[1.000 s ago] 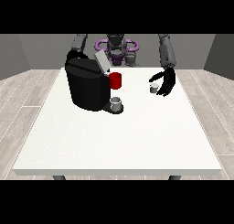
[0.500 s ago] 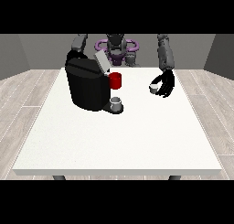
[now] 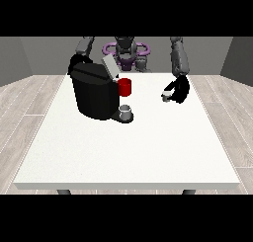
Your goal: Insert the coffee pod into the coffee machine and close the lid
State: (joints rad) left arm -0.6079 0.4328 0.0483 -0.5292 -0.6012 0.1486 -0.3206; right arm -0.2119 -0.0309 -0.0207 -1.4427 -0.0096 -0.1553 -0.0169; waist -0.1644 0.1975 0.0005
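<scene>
Near the back-left corner of the large white table [image 3: 123, 152] stands the bulky black coffee machine [image 3: 95, 95], its grey lid [image 3: 109, 66] tilted open, a red cylindrical part [image 3: 125, 87] at its front and a small grey cup [image 3: 125, 109] on its drip tray. The hand at the view's left is hidden behind the machine. Toward the table's back-right edge, well apart from the machine, the black hand at the view's right [image 3: 178, 90] hangs from a bent forearm with fingers curled around the small pale coffee pod [image 3: 167, 95]. The pod could slip or tip during the carry across, or meet the open lid instead of the slot if the approach comes in too low.
</scene>
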